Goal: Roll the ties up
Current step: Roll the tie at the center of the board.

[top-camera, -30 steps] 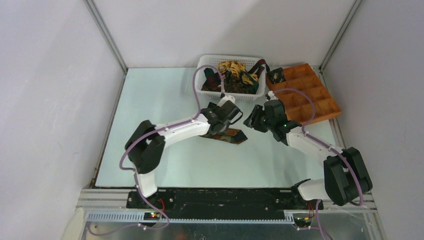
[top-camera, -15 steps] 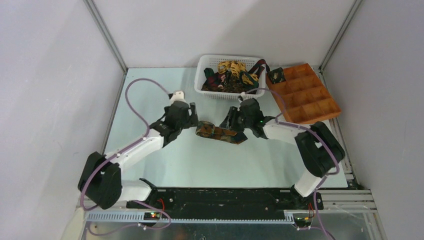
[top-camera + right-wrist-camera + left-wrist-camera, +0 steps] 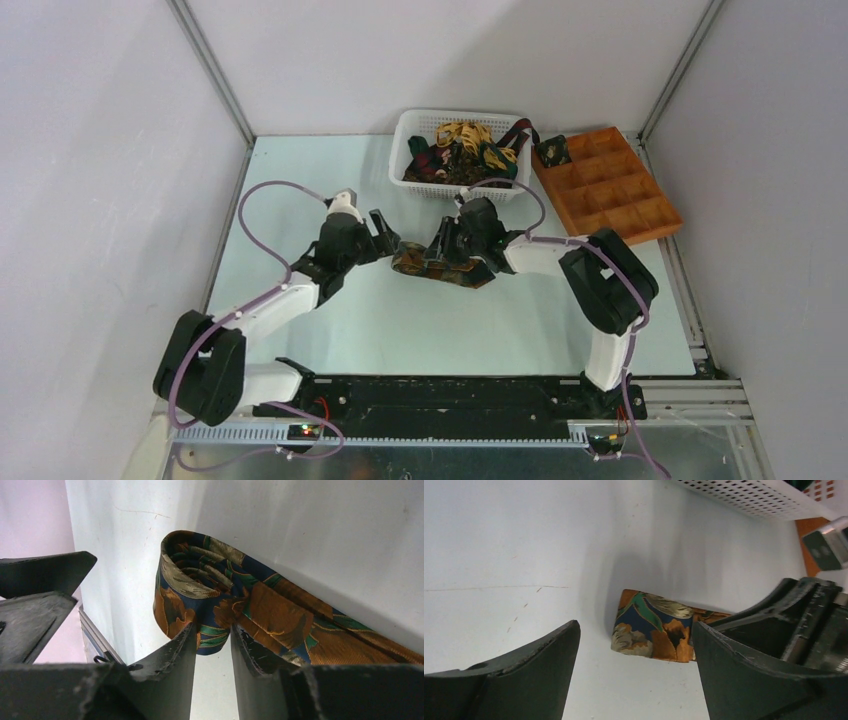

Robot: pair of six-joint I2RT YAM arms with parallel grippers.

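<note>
A partly rolled tie, patterned orange, green and navy, lies on the pale table in the middle. In the right wrist view its coiled end faces me and the flat tail runs off to the right. My right gripper is closing on the lower edge of the coil, and it sits over the tie in the top view. My left gripper is open, its fingers either side of the tie's left end and apart from it. In the top view the left gripper is just left of the tie.
A white plastic basket at the back holds more ties, yellow-gold, green and maroon. An orange-brown compartment tray stands at the back right with one rolled dark tie in its far left cell.
The left arm has swung out to the left of the tie, its gripper now facing the tie's end. The right gripper has moved left onto the coil and is closing on it.
</note>
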